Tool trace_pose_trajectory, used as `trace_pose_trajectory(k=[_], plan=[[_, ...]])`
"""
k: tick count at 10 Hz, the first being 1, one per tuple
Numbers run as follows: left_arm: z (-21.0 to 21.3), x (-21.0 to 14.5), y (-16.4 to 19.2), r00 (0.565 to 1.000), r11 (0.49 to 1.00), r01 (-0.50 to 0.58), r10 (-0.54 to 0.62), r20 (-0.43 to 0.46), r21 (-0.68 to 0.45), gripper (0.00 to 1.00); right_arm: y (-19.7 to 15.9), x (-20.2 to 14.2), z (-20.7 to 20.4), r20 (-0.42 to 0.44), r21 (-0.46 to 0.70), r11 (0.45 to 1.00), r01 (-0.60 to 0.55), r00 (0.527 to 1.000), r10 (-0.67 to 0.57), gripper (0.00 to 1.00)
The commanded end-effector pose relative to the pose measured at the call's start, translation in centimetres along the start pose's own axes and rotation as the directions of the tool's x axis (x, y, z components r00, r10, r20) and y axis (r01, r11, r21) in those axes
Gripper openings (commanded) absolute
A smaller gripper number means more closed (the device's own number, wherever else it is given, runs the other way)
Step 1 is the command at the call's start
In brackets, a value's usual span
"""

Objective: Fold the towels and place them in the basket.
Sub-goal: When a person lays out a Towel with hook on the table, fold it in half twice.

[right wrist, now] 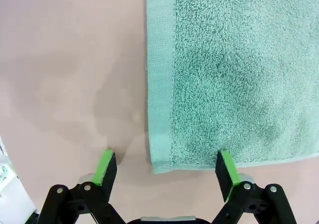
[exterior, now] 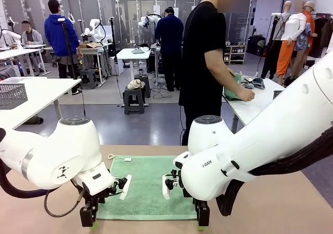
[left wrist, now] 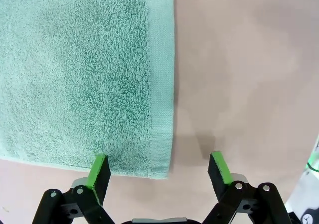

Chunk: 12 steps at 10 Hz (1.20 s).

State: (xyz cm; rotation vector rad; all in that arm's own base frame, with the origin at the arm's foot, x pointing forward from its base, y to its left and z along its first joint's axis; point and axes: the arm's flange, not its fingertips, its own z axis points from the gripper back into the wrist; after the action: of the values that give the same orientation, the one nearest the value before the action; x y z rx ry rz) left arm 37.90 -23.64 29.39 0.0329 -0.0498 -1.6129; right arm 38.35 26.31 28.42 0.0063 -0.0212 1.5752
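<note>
Pinkish-tan tabletop (exterior: 291, 208) spans the bottom of the front view, with a green towel (exterior: 148, 190) spread flat at bottom centre. At the towel's lower-left corner the left gripper (left wrist: 159, 167) straddles the edge, fingers wide apart. At the lower-right corner the right gripper (right wrist: 164, 164) does likewise, also spread. Beyond, at upper centre, stands a person in black (exterior: 205, 62).

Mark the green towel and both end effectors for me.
green towel (exterior: 147, 187), front view, middle of its flat terry surface.
left end effector (left wrist: 158, 163), left wrist view, midway between its open green-padded fingertips.
right end effector (right wrist: 165, 160), right wrist view, midway between its open green-padded fingertips.
</note>
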Motion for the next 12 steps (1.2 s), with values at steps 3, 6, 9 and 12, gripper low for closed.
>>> trace_pose_trajectory(k=[3,6,9,12], plan=[[-0.1,-0.4,0.1,1.000,1.000,-0.005,0.005,0.012,0.011,0.80,0.4,-0.2,-0.3,0.032,-0.006,1.000,-0.016,0.999,0.017,0.94],[0.3,-0.5,0.0,1.000,0.999,-0.012,0.011,0.014,0.032,0.75,0.4,-0.3,0.0,0.038,-0.011,1.000,-0.009,0.999,0.009,0.60],[0.5,-0.6,0.1,1.000,0.999,-0.017,0.016,0.013,0.039,0.20,0.2,-0.3,0.7,0.038,-0.015,1.000,-0.003,0.999,0.003,0.35],[0.8,-0.7,0.3,1.000,0.999,-0.020,0.020,0.011,0.045,0.15,0.0,-0.2,0.7,0.035,-0.013,1.000,-0.002,0.999,0.002,0.00]])
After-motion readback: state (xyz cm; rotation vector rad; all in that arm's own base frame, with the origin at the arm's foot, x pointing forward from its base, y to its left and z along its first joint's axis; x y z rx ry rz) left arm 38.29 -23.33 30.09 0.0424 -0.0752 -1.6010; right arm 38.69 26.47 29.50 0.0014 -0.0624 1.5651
